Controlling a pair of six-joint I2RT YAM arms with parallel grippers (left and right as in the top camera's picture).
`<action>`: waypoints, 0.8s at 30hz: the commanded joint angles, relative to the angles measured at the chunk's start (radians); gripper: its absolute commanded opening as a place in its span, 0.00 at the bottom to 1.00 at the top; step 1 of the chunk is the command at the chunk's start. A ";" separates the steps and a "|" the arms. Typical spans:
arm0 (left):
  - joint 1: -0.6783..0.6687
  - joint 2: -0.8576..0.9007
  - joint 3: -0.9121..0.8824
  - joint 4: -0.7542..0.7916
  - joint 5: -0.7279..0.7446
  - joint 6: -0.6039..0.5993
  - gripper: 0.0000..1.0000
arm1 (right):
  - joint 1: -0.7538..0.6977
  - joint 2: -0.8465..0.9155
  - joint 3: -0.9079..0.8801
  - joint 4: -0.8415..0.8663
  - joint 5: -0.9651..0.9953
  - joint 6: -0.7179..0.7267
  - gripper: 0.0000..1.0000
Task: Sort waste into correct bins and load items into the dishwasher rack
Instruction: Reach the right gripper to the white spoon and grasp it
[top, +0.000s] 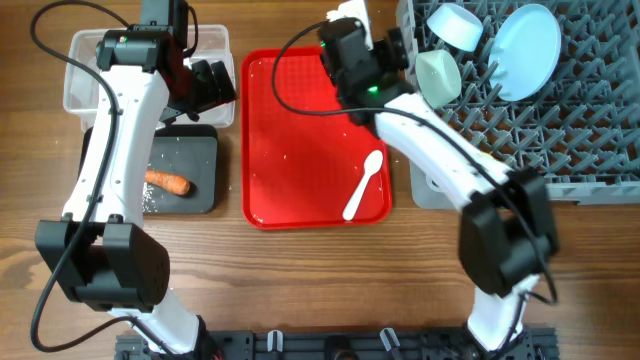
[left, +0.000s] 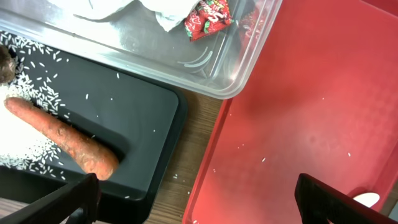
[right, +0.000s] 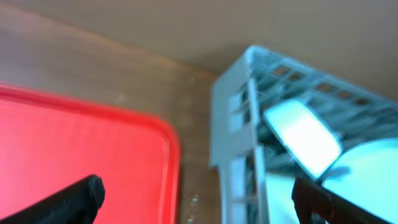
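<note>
Napkin (left: 166, 15) cropped inside clear tub (left: 124, 45)

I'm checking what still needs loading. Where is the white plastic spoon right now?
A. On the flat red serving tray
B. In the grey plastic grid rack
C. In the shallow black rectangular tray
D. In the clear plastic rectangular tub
A: the white plastic spoon lies on the flat red serving tray, near its right edge, outside the grey plastic grid rack.
</note>
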 joint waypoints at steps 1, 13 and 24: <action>0.005 -0.013 -0.002 0.001 -0.010 -0.016 1.00 | -0.002 -0.059 0.003 -0.204 -0.307 0.075 0.98; 0.005 -0.013 -0.002 0.001 -0.010 -0.016 1.00 | -0.007 -0.046 -0.044 -0.640 -0.653 0.257 0.83; 0.005 -0.013 -0.002 0.001 -0.010 -0.016 1.00 | -0.007 -0.046 -0.283 -0.499 -0.606 0.467 0.54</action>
